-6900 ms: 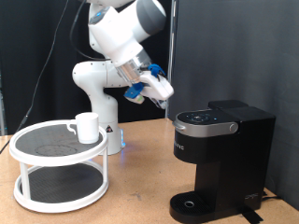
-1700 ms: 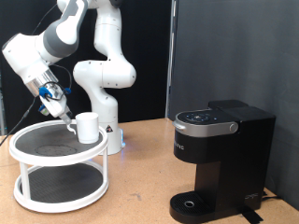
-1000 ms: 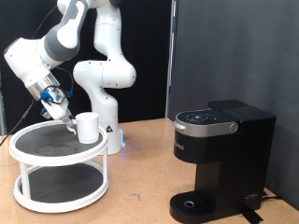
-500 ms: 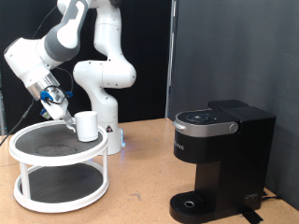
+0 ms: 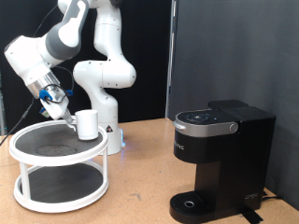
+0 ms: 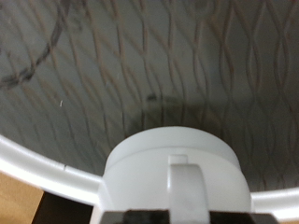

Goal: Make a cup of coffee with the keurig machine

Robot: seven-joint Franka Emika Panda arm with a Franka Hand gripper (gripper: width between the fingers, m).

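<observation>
Exterior view: cup (image 5: 87, 126) on two-tier stand (image 5: 28, 149), gripper (image 5: 64, 115) beside it; jaws shut.

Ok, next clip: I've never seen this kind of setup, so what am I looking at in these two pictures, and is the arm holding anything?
The white jointed machine is a Franka Panda robot arm. One picture comes from a camera off the arm; the other from a camera on its hand, looking along the fingers. In the outside picture, a white two-tier round stand sits at the left, with a small white cup on its dark patterned top shelf. At the right stands the black Keurig machine, lid shut. The gripper is down right beside the cup. The hand camera shows the cup and its handle close up from above. That picture shows the cup's handle held between the fingers.
</observation>
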